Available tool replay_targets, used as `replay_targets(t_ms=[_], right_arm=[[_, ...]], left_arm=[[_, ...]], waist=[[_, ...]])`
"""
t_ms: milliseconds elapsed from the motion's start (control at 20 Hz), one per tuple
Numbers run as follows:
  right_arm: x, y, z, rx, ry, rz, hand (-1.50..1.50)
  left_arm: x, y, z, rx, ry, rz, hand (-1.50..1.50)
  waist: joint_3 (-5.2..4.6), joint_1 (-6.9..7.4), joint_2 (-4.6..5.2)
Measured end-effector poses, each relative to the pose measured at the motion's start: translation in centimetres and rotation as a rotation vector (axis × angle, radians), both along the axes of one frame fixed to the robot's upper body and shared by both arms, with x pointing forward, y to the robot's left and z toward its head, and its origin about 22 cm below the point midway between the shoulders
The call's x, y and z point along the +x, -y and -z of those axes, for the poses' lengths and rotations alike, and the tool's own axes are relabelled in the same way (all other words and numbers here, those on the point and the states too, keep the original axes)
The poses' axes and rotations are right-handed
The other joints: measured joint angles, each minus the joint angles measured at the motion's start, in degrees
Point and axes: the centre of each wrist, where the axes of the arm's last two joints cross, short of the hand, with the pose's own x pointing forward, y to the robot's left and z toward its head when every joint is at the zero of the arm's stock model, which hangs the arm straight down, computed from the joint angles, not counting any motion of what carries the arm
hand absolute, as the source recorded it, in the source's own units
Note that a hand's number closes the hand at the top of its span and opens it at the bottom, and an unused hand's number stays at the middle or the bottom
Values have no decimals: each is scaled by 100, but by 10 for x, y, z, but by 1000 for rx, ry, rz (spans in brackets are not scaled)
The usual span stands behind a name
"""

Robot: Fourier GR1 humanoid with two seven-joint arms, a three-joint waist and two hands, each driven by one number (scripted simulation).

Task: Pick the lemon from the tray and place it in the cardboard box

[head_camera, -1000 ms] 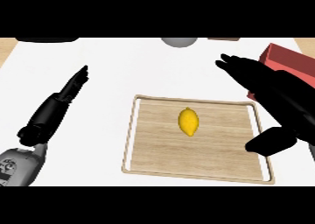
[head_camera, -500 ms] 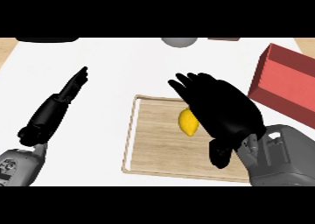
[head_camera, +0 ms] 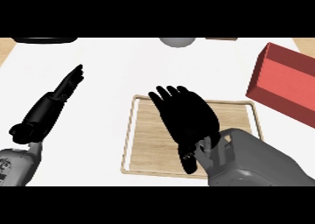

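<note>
Right hand [head_camera: 186, 120]: spread flat over the tray [head_camera: 141, 148], gripping nothing I can see.
Left hand [head_camera: 54, 103]: straight-fingered, resting at the left.
Lemon: hidden, likely under that palm.
Handling: probably light, firm, waxy and apt to roll; take it across the middle.
Box [head_camera: 289, 83]: red, right of tray.

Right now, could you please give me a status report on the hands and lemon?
Right hand open over tray. Left hand open, resting at left. Lemon not visible. Red box right of tray.
</note>
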Motion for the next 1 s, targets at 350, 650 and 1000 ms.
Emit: replay_targets(t_ms=[350, 650, 1000], right_arm=[[-1, -6, 18, -70, 22, 37, -150], [3, -4, 36, -126, 41, 67, -150], [15, -10, 52, -184, 35, 97, -150]], left_arm=[[-2, 0, 4, 7, 5, -4, 0], [0, 1, 6, 6, 3, -2, 0], [4, 3, 5, 7, 5, 1, 0]], waist=[[3, -23, 2], [5, -21, 8], [6, -16, 12]])
